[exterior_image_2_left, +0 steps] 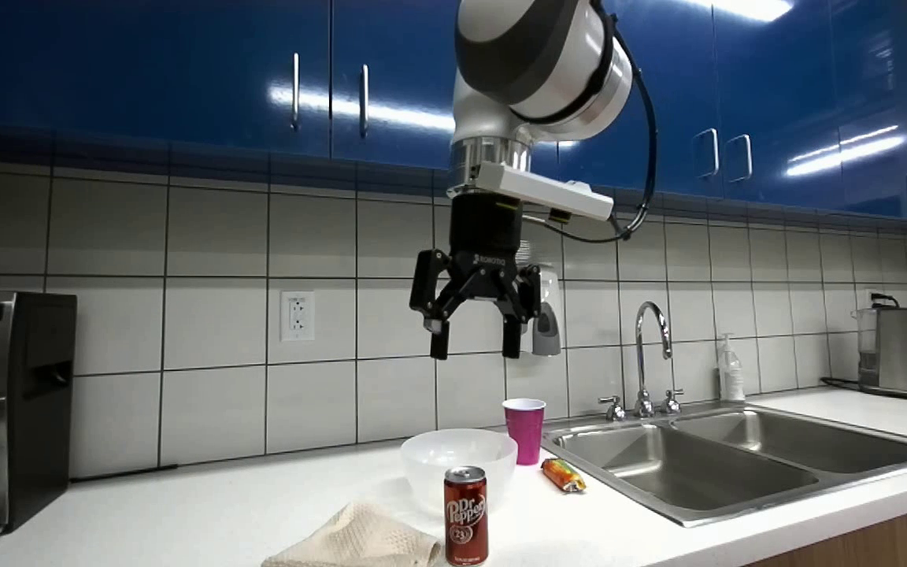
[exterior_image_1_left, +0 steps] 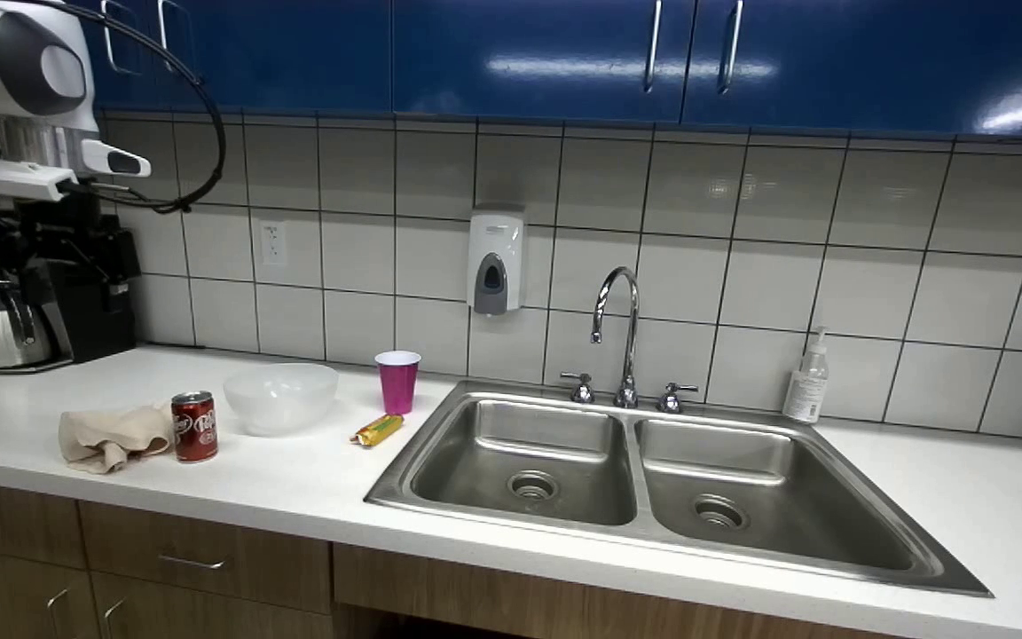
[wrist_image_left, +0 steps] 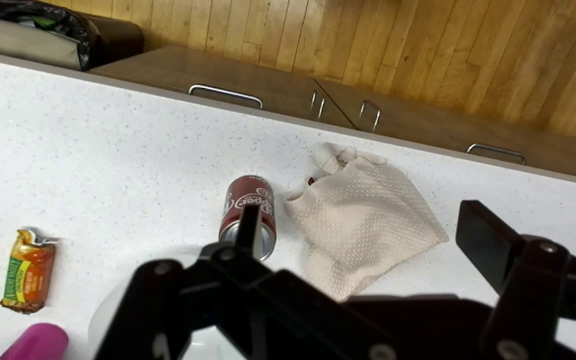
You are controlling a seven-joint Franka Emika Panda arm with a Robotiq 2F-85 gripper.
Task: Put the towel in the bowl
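Observation:
The beige textured towel lies crumpled on the counter in both exterior views (exterior_image_1_left: pixel 107 437) (exterior_image_2_left: pixel 359 539) and in the wrist view (wrist_image_left: pixel 368 215). The translucent white bowl (exterior_image_1_left: pixel 279 406) (exterior_image_2_left: pixel 424 479) stands upright behind the can and towel. In the wrist view the bowl (wrist_image_left: pixel 105 316) is mostly hidden by the gripper. My gripper (exterior_image_2_left: pixel 475 346) is open and empty, high above the counter and the bowl. In the wrist view the towel shows between the open fingers (wrist_image_left: pixel 363 230), well below them. In an exterior view the gripper blends into the dark coffee maker.
A red soda can (exterior_image_1_left: pixel 195 428) (exterior_image_2_left: pixel 466 516) (wrist_image_left: pixel 249 207) stands close beside the towel. A magenta cup (exterior_image_1_left: pixel 398 383) and a wrapped snack bar (exterior_image_1_left: pixel 378 430) are near the bowl. A small dark red thing (wrist_image_left: pixel 311 180) shows at the towel's edge. A steel sink (exterior_image_1_left: pixel 635 461) lies beyond.

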